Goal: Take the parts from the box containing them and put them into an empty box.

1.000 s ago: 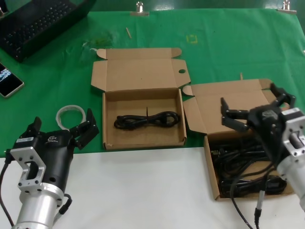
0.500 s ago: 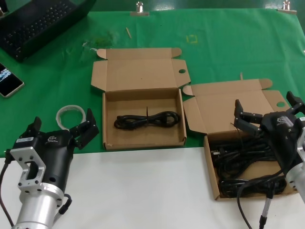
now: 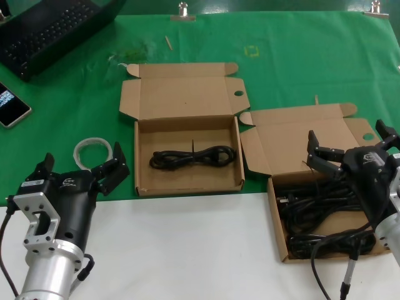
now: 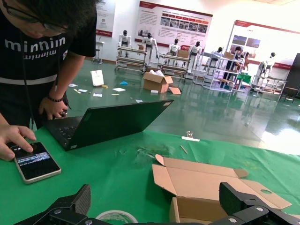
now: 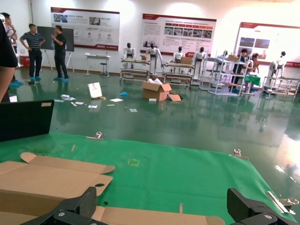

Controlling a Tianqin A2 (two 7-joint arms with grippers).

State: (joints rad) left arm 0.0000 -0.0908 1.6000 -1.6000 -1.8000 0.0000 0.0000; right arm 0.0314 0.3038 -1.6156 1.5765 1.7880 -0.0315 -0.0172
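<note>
A robot's head camera looks down at a table (image 3: 187, 250) that is green cloth at the far half and white at the near half. Two shallow brown cardboard boxes lie open on it, lids folded back. The box at centre (image 3: 187, 153), toward twelve o'clock from the robot, holds a single coiled bundle of black cable (image 3: 192, 157) lying across its floor — so it is no longer truly empty. The box at about three o'clock (image 3: 278, 219) is still crowded with a tangle of black cable bundles (image 3: 319, 215), too overlapped to count. The right tool (image 3: 350, 145) hovers just over that full box, its two dark fingers spread wide and holding nothing. The left tool (image 3: 80, 164) sits parked at about eight o'clock near the table's front edge, fingers likewise spread apart and empty, just in front of a white coiled ring (image 3: 92, 150) that lies on the green cloth. A black laptop (image 3: 50, 25) and a phone (image 3: 9, 103) rest at the far ten o'clock corner. Judging by how things lie, the job is at an early stage — one bundle is across, most remain, and the right tool is at rest, staying still.
</note>
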